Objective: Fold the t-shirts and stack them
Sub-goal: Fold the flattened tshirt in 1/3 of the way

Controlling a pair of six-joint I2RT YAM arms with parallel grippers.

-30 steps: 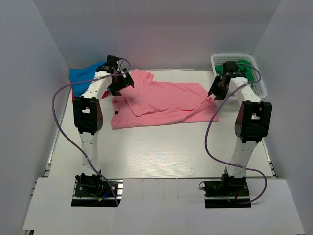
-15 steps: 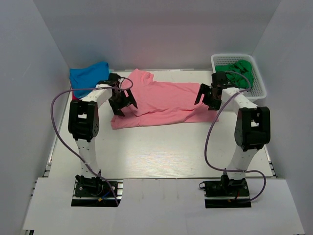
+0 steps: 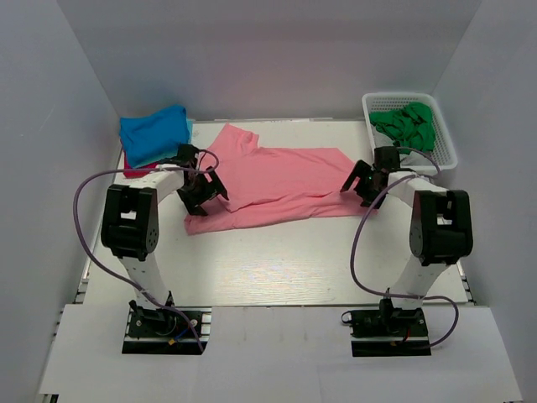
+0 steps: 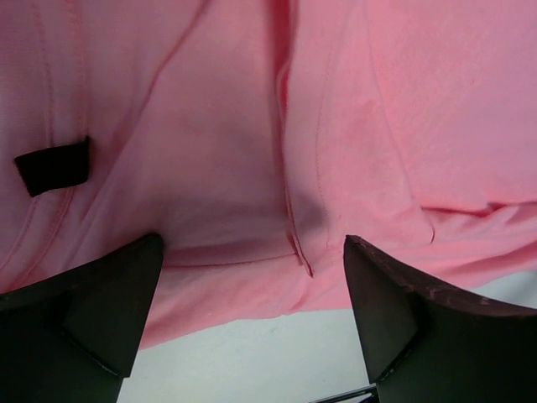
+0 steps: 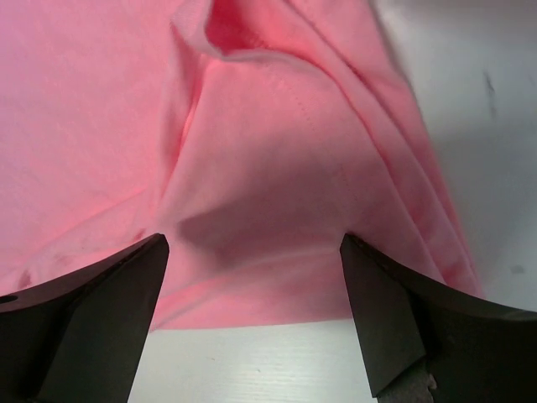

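The pink t-shirt (image 3: 285, 178) lies spread out across the bench (image 3: 277, 269), a bit wrinkled. The left pincer (image 3: 201, 190) is low over its left end, near the dark label (image 4: 52, 164). The right pincer (image 3: 362, 180) is low over its right end. Both are wide open and hold nothing. The shirt looks soft, light and floppy, so it will sag and slide. It is best to pinch a thick seamed edge at each end. A blue t-shirt (image 3: 153, 133) sits folded far left.
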